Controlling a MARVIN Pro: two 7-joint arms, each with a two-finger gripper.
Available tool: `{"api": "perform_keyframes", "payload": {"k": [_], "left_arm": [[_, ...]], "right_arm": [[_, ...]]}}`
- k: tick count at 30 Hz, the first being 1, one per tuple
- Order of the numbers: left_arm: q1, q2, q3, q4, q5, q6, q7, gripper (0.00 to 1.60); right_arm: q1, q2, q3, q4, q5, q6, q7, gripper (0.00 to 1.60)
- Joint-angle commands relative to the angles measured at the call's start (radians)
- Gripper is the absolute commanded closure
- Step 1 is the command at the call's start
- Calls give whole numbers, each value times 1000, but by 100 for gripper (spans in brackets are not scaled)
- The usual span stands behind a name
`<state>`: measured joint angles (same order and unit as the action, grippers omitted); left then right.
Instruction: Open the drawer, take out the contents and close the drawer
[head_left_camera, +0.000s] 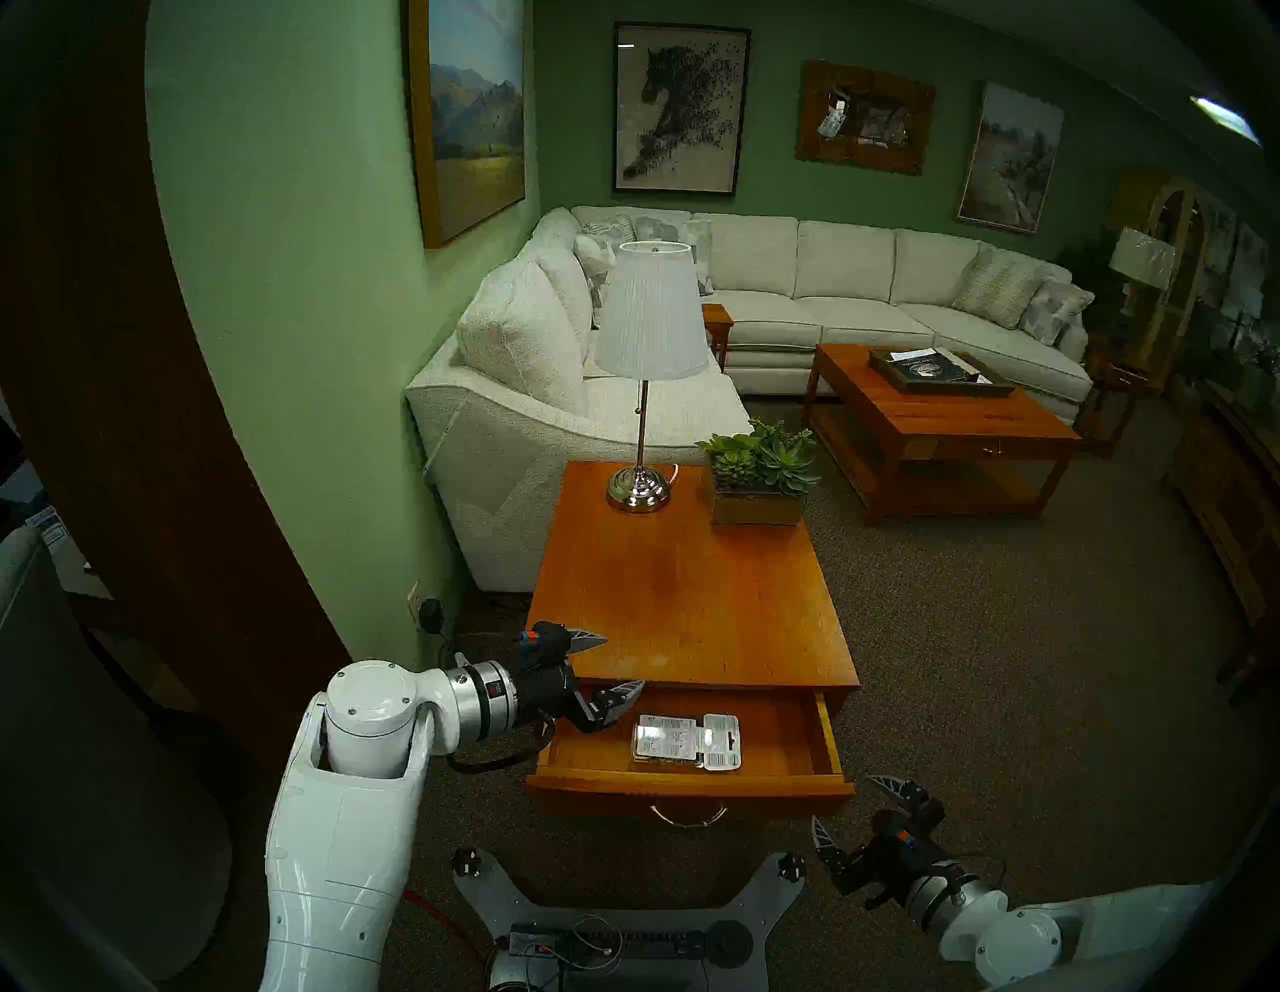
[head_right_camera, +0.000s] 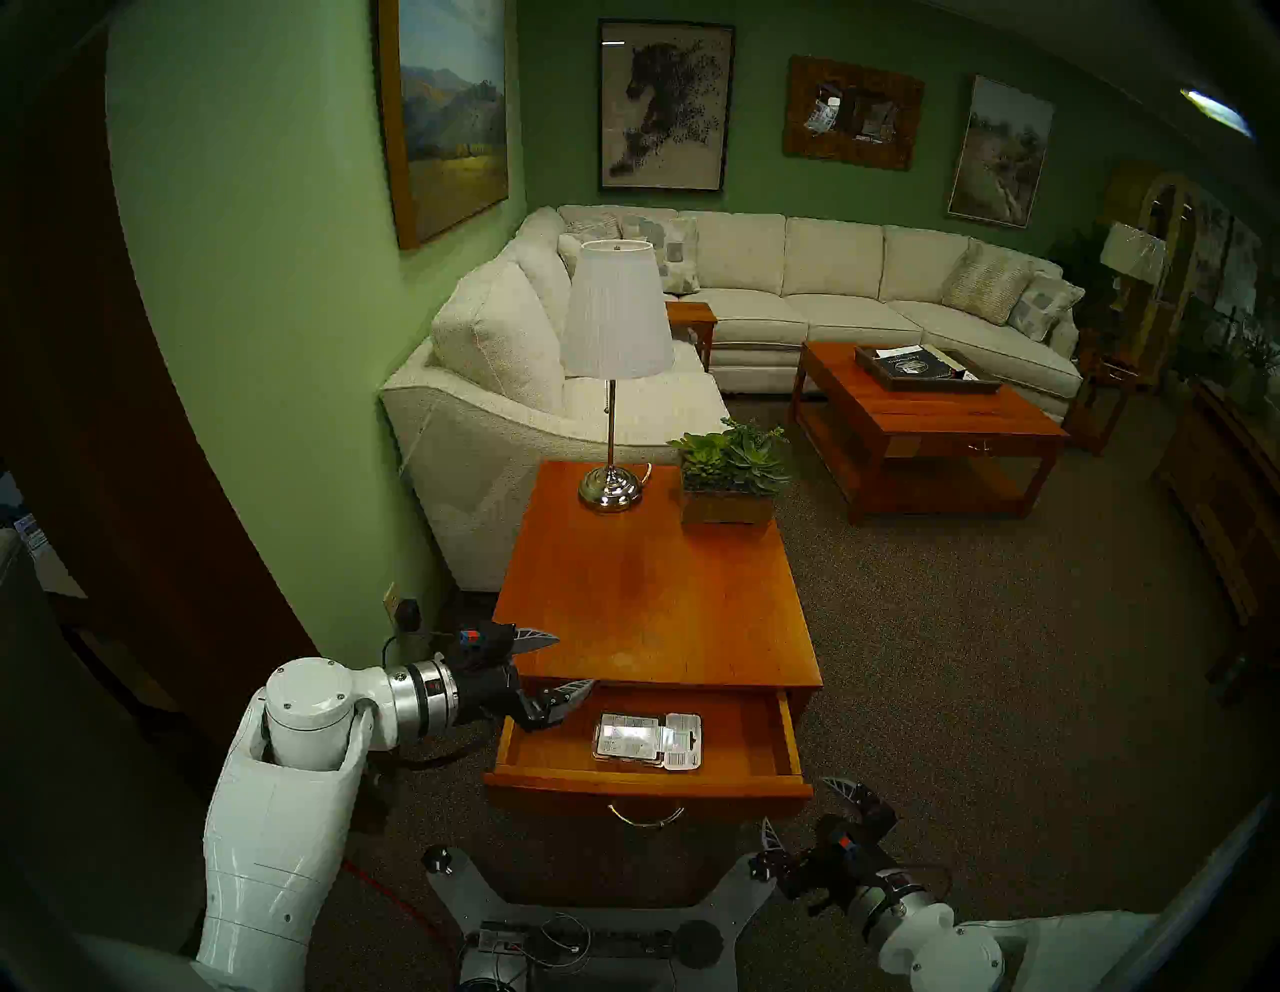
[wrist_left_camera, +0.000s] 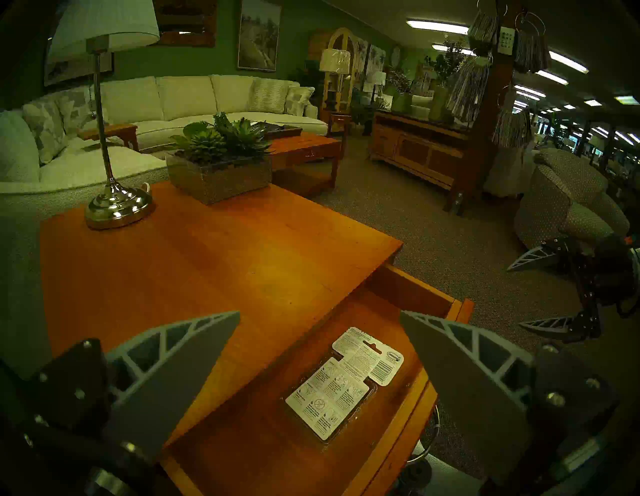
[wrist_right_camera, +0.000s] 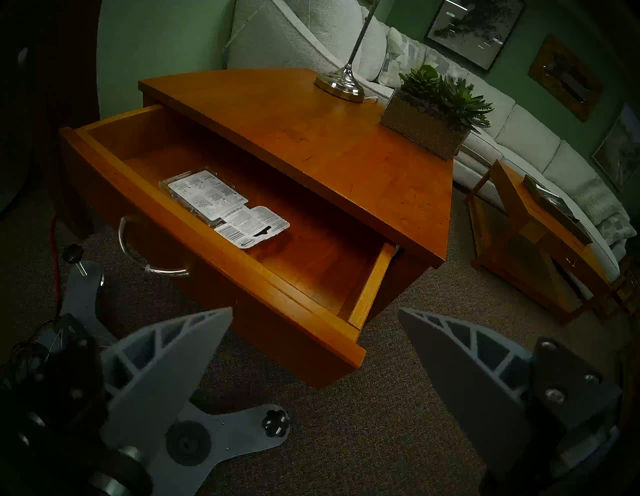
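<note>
The orange-brown wooden drawer of the small end table stands pulled out, its silver bail handle hanging at the front. A flat clear blister package with a white printed card lies flat in the drawer's middle; it also shows in the left wrist view and the right wrist view. My left gripper is open and empty at the drawer's left end, one finger over the table top's corner, one over the drawer. My right gripper is open and empty, off the drawer's front right corner.
A lamp and a potted succulent box stand at the end table's far end. A white sectional sofa and a larger coffee table lie beyond. The robot's base sits on the carpet under the drawer's front.
</note>
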<state>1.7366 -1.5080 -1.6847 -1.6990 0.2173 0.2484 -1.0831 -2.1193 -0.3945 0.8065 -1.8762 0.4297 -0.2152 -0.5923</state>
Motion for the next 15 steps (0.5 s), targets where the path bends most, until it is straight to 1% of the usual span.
{"api": "perform_keyframes", "payload": {"k": [1,10,15], "left_arm": [[-24,-6,2,-23,-8,-4,-2,0],[-24,-8,1,-22,-6,-5,-3,0],[-24,-9,0,-23,-5,-5,-5,0]], "right_arm": [[36,-2,26,-59,29,34,7,0],[77,1,55,-129,77,96,30,0],[92,18,76,-169,142,128,72,0]]}}
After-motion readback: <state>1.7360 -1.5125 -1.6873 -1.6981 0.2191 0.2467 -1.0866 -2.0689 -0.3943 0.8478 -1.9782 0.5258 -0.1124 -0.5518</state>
